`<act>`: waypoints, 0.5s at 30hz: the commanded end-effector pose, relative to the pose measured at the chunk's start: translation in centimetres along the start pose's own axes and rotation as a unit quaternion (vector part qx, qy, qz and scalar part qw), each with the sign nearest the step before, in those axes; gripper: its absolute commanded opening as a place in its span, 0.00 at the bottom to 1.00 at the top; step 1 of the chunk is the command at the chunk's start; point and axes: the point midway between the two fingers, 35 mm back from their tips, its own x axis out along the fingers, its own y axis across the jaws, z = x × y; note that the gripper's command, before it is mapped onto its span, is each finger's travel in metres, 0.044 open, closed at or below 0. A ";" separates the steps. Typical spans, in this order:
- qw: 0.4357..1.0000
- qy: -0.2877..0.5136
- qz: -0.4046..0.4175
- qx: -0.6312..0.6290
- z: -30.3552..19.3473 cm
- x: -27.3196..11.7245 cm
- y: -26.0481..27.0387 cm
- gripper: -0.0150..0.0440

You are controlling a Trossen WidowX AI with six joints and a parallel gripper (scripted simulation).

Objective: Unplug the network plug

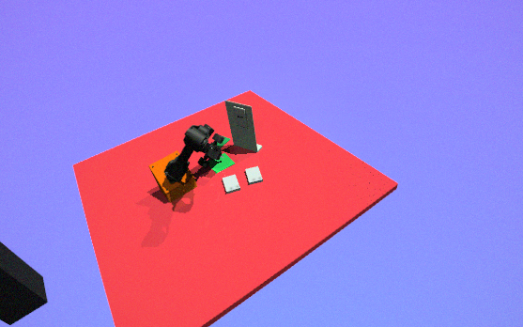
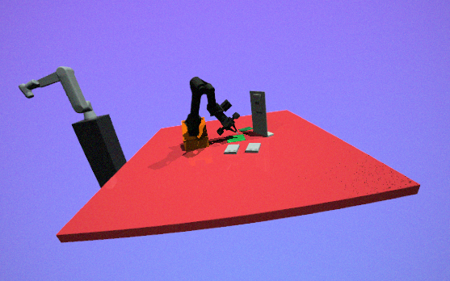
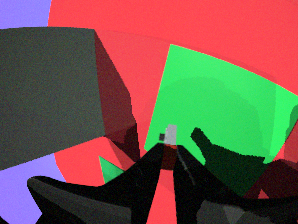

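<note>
My gripper (image 1: 220,157) (image 2: 236,131) (image 3: 168,149) is shut on the plug (image 3: 171,134), a small light-grey block with a dark red part between the fingertips. The plug is out of the panel and held low, above the table. In the wrist view it overlaps the near left corner of the larger green square (image 1: 226,163) (image 2: 235,139) (image 3: 215,105). The exact height is hard to tell. The dark grey upright panel (image 1: 245,136) (image 2: 260,119) (image 3: 45,90) stands beyond the gripper. The plug is too small to make out in the top and exterior views.
A second green patch (image 1: 224,140) (image 2: 246,129) (image 3: 110,172) lies near the panel. Two white blocks (image 1: 231,183) (image 1: 253,175) (image 2: 232,148) (image 2: 253,148) lie beside the larger green square. The arm stands on an orange base (image 2: 197,143). A grey arm (image 2: 72,90) stands off the table.
</note>
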 end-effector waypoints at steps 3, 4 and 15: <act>1.000 0.003 -0.004 -0.006 -0.1 0.6 -0.8 0.25; 1.000 0.003 -0.004 -0.006 -0.1 0.7 -0.8 0.25; 1.000 0.002 -0.003 -0.006 0.0 1.4 -1.6 0.25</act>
